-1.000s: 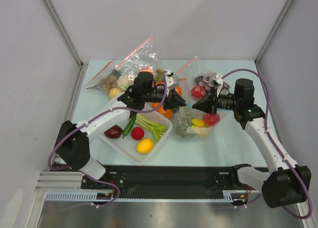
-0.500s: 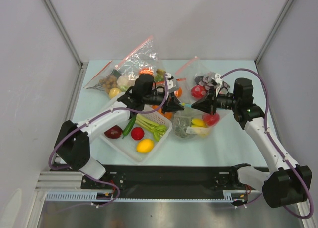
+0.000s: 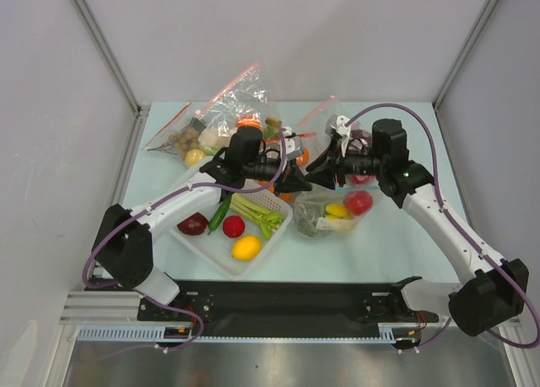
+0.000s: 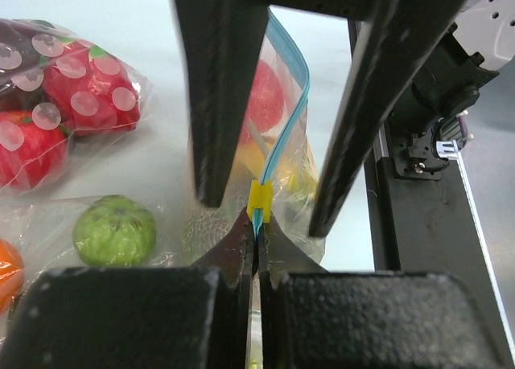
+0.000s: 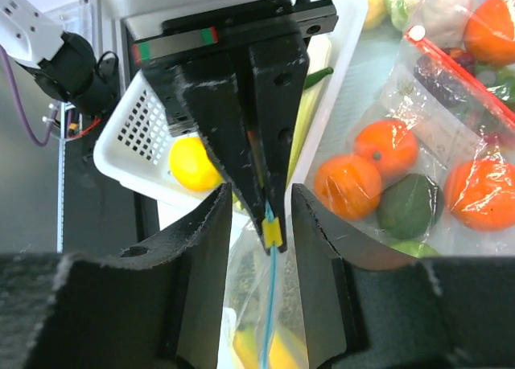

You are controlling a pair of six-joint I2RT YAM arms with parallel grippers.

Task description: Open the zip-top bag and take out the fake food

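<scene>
The zip-top bag (image 3: 327, 212) lies right of the basket, its light blue zip strip (image 4: 287, 104) lifted up. My left gripper (image 4: 256, 242) is shut on the end of the strip, just behind a small yellow slider (image 4: 259, 196). My right gripper (image 5: 273, 224) is open; its fingers (image 4: 221, 88) straddle the slider and the left gripper's tips (image 5: 256, 136) without touching. Inside the bag I see a netted melon (image 3: 310, 219), a yellow banana (image 3: 337, 209) and a red round fruit (image 3: 359, 202).
A white basket (image 3: 196, 245) with a lemon (image 3: 246, 248), red fruits, celery and a cucumber sits at front left. Red-strip bags (image 3: 226, 113) hold oranges (image 5: 350, 184), a lime (image 4: 115, 229) and strawberries (image 4: 88, 96) behind and beside the grippers.
My right gripper has moved left along the bag to the left gripper's tips and now straddles the yellow slider. The left gripper has just closed on the strip.
</scene>
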